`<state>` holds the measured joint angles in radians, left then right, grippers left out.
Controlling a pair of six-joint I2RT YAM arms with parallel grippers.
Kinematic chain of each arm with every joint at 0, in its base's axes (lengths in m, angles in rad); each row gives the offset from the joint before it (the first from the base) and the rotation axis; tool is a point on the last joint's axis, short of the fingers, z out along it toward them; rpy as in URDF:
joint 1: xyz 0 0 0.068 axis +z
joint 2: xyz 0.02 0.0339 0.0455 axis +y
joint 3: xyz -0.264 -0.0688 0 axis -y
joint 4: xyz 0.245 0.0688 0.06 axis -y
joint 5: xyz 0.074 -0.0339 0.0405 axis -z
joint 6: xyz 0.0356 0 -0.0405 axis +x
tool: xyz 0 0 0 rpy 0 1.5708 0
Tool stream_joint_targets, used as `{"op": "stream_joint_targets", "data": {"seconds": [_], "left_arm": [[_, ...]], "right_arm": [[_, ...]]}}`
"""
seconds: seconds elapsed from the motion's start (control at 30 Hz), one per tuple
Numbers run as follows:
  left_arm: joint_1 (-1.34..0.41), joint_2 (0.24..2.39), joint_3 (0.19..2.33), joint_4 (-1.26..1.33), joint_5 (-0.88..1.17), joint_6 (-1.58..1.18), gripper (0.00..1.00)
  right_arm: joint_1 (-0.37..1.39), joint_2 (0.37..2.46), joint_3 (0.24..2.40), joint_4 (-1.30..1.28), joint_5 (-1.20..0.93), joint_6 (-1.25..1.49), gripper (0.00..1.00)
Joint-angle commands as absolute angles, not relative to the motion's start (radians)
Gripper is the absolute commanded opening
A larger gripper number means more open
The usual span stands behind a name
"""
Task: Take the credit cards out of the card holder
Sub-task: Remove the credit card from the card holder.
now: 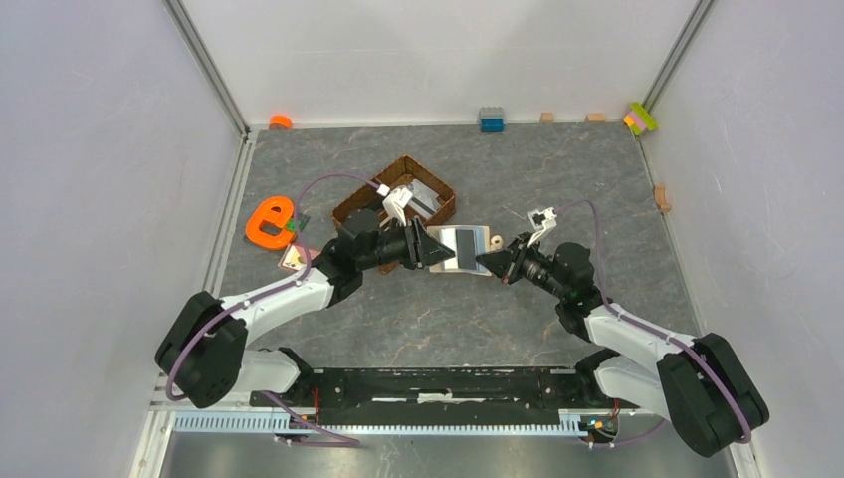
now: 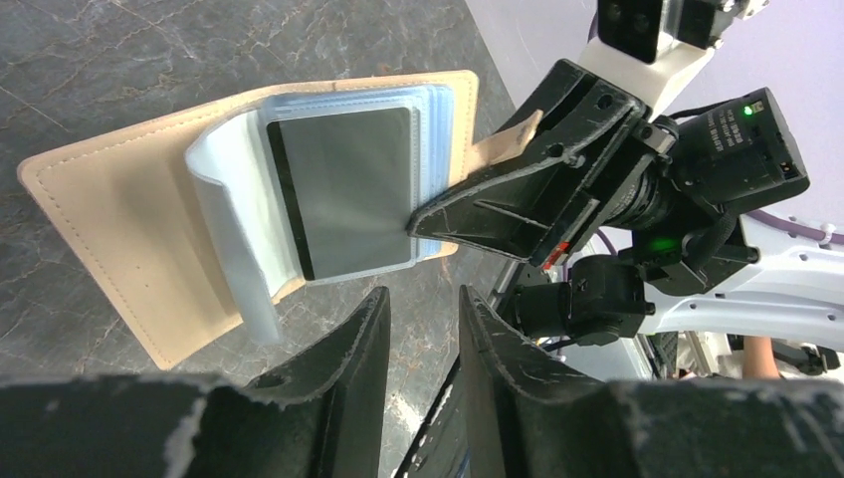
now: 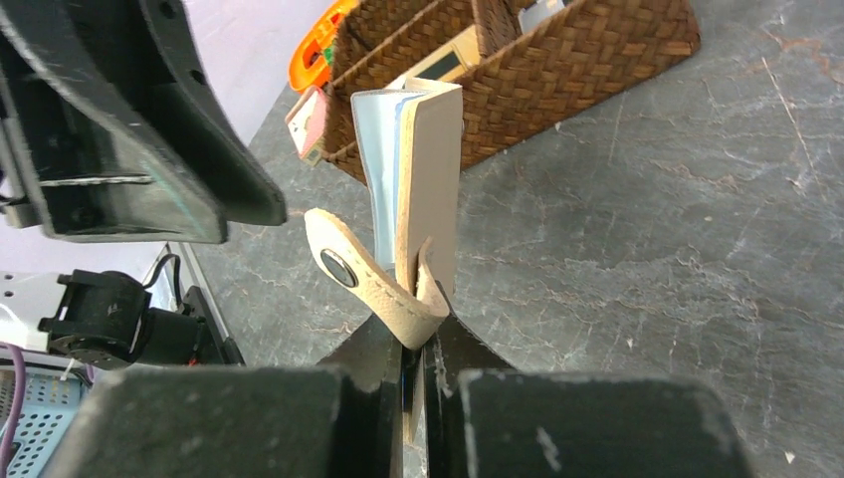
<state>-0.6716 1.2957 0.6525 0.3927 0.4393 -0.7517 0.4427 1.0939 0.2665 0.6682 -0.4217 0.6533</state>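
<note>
The right hand [image 3: 416, 344] is closed tight on the card holder [image 3: 433, 169], its two fingers pinching the beige cover's edge right where the little closing tab with its dark snap curls over. In the left wrist view that same right hand [image 2: 423, 214] reaches in from the side, its tip lying on the edge of the clear sleeves. The card holder [image 2: 109, 219] hangs open, the cover spread wide and the sleeves fanned up from it; whether it touches the bench [image 1: 498, 319] cannot be told. A credit card [image 2: 348, 189] sits in the front sleeve, its face a grey sheen with a dark stripe along one edge, and no writing on it can be made out. The left hand [image 2: 423, 299] is partly open, a narrow gap between its fingers and nothing in it, its tips just short of the sleeves. From above, the card holder [image 1: 463, 249] lies between the two hands, near the wicker basket [image 1: 398, 194].
</note>
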Motion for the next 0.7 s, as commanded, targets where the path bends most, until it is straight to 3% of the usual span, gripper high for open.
{"op": "stream_joint_targets", "data": {"seconds": [0.0,0.5,0.67], "left_arm": [[-0.666,1.324,0.694,0.476,0.503,-0.793,0.35],[-0.634,1.358,0.694,0.484,0.514,-0.814,0.29],[-0.568,1.290,0.660,0.385,0.412,-0.817,0.25]], "right_arm": [[0.436,1.047,0.247,0.817,-0.455,0.673,0.03],[0.436,1.061,0.207,1.012,-0.539,0.774,0.00],[0.435,1.053,0.209,0.995,-0.533,0.763,0.00]]}}
